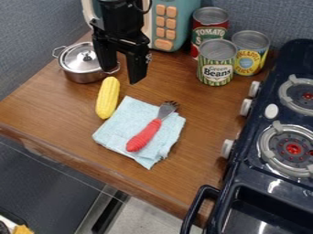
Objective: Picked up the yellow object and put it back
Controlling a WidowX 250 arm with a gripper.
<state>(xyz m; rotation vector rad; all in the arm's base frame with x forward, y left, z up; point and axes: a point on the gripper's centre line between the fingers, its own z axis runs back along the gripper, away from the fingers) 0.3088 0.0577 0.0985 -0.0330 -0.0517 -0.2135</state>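
The gripper (124, 75) hangs over the tabletop (205, 107) at the yellow toy corn cob's one o'clock, jaws wide apart. The corn cob (107, 98) lies just beside the light-blue cloth (116, 130), at its eleven o'clock, and at the lidded pot's (83, 75) five o'clock.

Glossy wood counter (202, 109), shiny metal pot (83, 64) (nearly mirror-like), soft cloth (125, 121)
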